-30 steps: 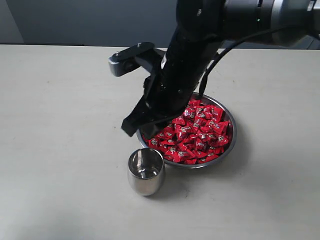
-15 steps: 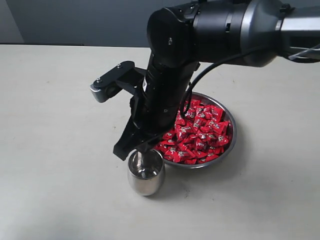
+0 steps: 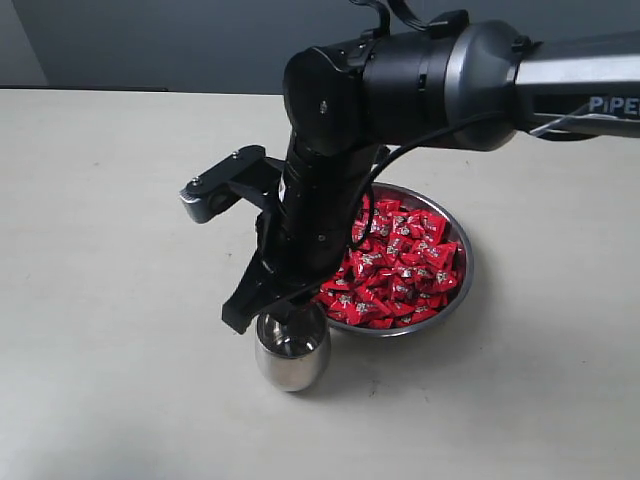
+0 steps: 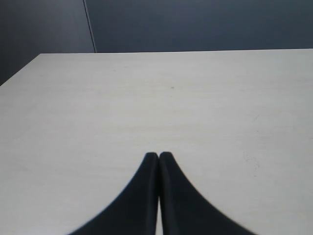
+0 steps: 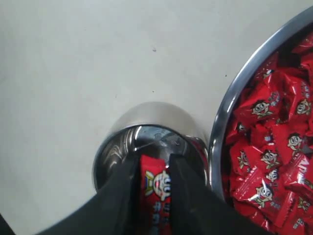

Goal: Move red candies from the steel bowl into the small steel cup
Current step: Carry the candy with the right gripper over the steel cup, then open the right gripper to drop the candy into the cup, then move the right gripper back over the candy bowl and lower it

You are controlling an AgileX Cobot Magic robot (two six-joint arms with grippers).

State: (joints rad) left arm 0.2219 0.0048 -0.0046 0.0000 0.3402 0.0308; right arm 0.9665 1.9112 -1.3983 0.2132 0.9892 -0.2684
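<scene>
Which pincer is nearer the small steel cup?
Right. The right pincer holds a red candy over the small steel cup; left pincer, shut, sees only table, no cup.

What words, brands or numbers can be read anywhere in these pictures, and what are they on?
"PIPE", cut off by the picture's edge: on the right arm, on its silver link.
Held candy in the right gripper: pale print, too blurred to read.
Red candies in the steel bowl: printed marks too small to read.
Small steel cup: no text.
</scene>
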